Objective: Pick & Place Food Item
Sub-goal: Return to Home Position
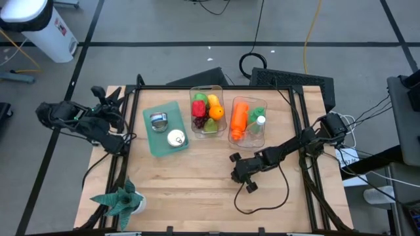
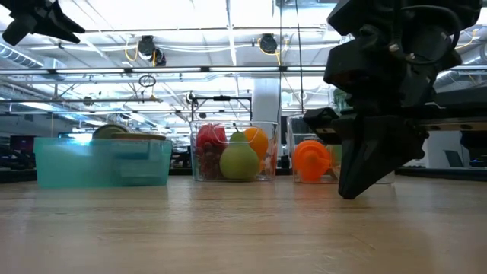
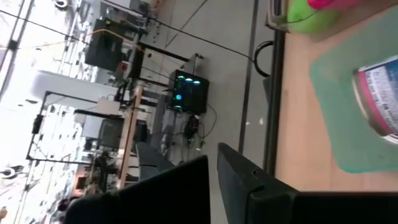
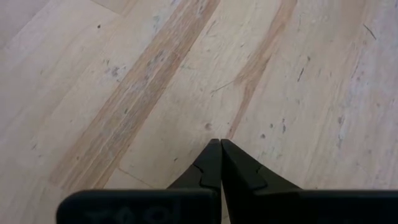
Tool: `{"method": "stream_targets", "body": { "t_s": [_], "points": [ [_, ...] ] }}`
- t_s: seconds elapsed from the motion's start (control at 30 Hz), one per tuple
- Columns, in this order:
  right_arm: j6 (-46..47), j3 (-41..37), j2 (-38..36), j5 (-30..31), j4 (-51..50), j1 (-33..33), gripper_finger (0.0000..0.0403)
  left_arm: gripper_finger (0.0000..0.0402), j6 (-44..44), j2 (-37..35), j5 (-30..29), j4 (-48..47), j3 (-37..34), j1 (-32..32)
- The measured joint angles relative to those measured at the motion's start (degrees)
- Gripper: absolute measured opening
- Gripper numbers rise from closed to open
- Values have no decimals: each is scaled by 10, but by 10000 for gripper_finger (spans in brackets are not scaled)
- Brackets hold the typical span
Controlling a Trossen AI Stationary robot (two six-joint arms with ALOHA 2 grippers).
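Observation:
Food sits in two clear bins at the table's far middle. One bin (image 1: 207,110) holds red, orange and green fruit (image 2: 237,156). The other bin (image 1: 257,134) holds an orange bottle (image 1: 239,119) and a small bottle. A teal tray (image 1: 157,144) to their left carries two cans (image 1: 158,120), one of which shows as a can (image 3: 379,93) in the left wrist view. My right gripper (image 1: 235,176) is shut and empty. It points slanting down at bare wood (image 4: 219,146), nearer than the bottle bin. My left gripper (image 3: 214,168) is shut and empty, raised off the table's left edge (image 1: 108,98).
A potted green plant (image 1: 121,200) stands at the near left corner. A thin black cable (image 1: 262,204) loops over the wood near my right gripper. Dark frame rails (image 1: 308,177) run along both sides of the table. Open wood lies between the bins and the near edge.

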Motion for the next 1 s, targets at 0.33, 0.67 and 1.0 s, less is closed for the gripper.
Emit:
{"method": "stream_targets", "body": {
  "t_s": [0.33,0.67,1.0],
  "points": [
    [2,0,0,-2,1,-5,0,0,-10,0,-11,0,0,0],
    [2,0,0,0,1,-5,0,0,-23,0,3,0,0,0],
    [2,0,0,0,1,-5,0,0,-28,0,3,0,0,0]
  ]
}}
